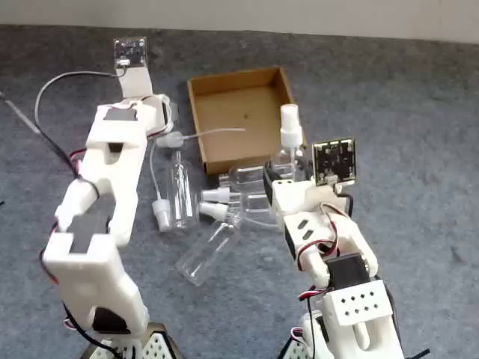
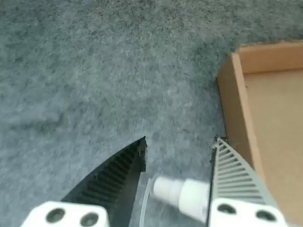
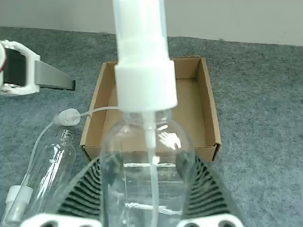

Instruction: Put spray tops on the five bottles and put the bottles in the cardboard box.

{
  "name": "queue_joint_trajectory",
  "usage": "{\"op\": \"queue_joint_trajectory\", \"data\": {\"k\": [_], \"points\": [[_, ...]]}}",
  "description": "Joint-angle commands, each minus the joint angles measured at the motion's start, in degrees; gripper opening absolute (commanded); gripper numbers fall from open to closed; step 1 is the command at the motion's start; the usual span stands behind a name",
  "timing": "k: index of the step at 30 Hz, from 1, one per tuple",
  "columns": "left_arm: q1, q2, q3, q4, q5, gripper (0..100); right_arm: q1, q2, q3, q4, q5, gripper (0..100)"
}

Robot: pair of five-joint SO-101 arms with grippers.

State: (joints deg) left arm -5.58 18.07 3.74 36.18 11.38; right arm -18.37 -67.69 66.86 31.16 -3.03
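At the five o'clock corner of the cardboard box (image 1: 198,127), our right gripper (image 3: 147,165) is pinching an upright bottle (image 3: 142,137) with its spray top (image 3: 144,80) seated, so we are judging one of five capped. The box is sitting empty; nothing is packed yet. At the box's nine o'clock, our left gripper (image 2: 180,142) is hovering with fingers spread around a loose spray top (image 2: 182,193) on the carpet (image 1: 419,112). The other bottles (image 1: 179,191) are lying at the box's seven o'clock; whether any are capped, we cannot tell.

Spray top (image 3: 144,71) — tip off-frame
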Motion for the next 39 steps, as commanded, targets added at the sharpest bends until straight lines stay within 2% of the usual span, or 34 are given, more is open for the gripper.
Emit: {"op": "queue_joint_trajectory", "data": {"k": [1, 7, 17, 22, 27, 33, 36, 39], "points": [[-0.57, 7.43, -11.03, -1.14, 0.88, 18, 0.31, -0.31, -3.65, -1.63, -0.62, 0.4], [-1.54, 12.18, -12.7, -0.97, -1.32, 18, 0.22, -0.31, -3.65, -1.63, -0.62, 0.4], [-0.48, 6.2, -8.92, 12.75, -21.27, 18, 0.22, -0.22, -3.56, -1.63, -0.62, 0.4], [-0.84, -1.1, -1.89, 13.27, -29.89, 18, 0.22, -0.22, -3.56, -1.63, -0.62, 0.4], [-1.71, -8.04, 2.77, 13.71, -35.16, 18, 0.22, -0.22, -1.54, -1.71, -0.62, 0.4], [-2.15, -14.02, 8.66, 15.3, -48.88, 18, 0.22, -0.22, -1.27, -1.8, -0.62, 0.4], [-2.24, -15.34, 9.8, 15.21, -47.3, 18, 0.22, -0.22, -1.27, -1.8, -0.62, 0.4], [-2.15, -17.01, 8.57, 14.24, -38.51, 18, 0.22, -0.22, -1.27, -1.8, -0.62, 0.4]]}}
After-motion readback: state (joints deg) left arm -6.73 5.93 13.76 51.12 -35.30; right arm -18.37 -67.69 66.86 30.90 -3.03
